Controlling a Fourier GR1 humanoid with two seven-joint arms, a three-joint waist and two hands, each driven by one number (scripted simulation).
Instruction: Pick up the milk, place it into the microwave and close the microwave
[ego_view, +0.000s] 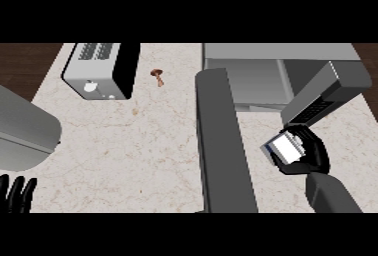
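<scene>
My right hand (311, 156) is curled round the milk carton (284, 147), a small white and blue box, holding it just above the counter in front of the microwave (251, 80). The microwave stands at the back right with its door (221, 145) swung wide open toward me, edge-on in the middle of the view. The carton is to the right of the door and near the microwave's dark control panel side (325, 95). My left hand (16, 194) rests at the lower left edge, fingers straight and up.
A toaster (102, 70) stands at the back left. A small brown mushroom-like item (158, 75) lies between toaster and microwave. A large grey curved object (22, 130) covers the left edge. The marble counter (133, 150) lies between it and the door.
</scene>
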